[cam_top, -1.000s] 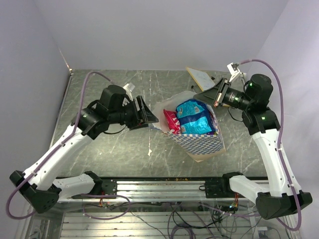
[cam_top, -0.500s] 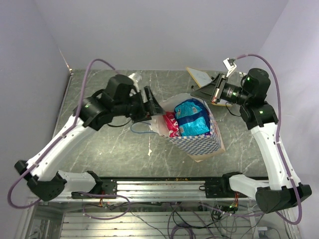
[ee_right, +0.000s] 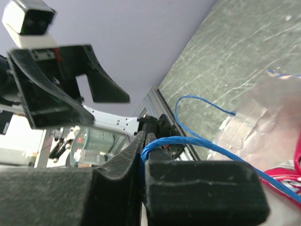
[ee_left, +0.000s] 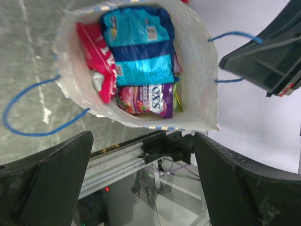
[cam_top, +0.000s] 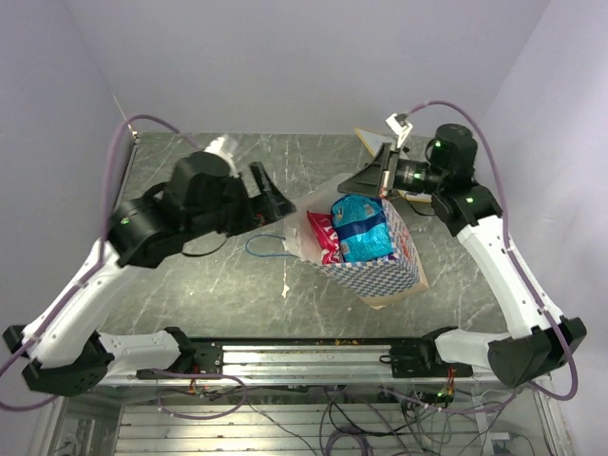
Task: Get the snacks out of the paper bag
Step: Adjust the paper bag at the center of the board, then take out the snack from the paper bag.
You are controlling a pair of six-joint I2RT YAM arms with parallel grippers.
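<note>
- A large blue-and-white checkered paper bag (cam_top: 388,275) is leaning on the grey marbled table (cam_top: 190,285), with its cream-lined mouth tipping towards the left arm
- The right hand (cam_top: 361,180) is pinching one thin blue string handle (ee_right: 197,142) between closed fingers and holding up the far rim of the mouth
- The other blue handle loop (cam_top: 266,246) is sticking out in the air above the table
- The left hand (cam_top: 275,193) is hovering just beside the mouth, fingers spread wide and empty, its wrist camera looking straight into the bag
- All four snacks are sitting inside: a glossy red-pink packet (ee_left: 96,52) against one wall, a larger blue packet (ee_left: 136,42) touching it, a small multicoloured packet (ee_left: 146,99) overlapping the blue one's end, and a sliver of yellow-green packet (ee_left: 177,96) behind
- The packets are lying directly ahead of the left hand, which appears to be the nearer and only free one, so a straight reach into the mouth is looking likely
</note>
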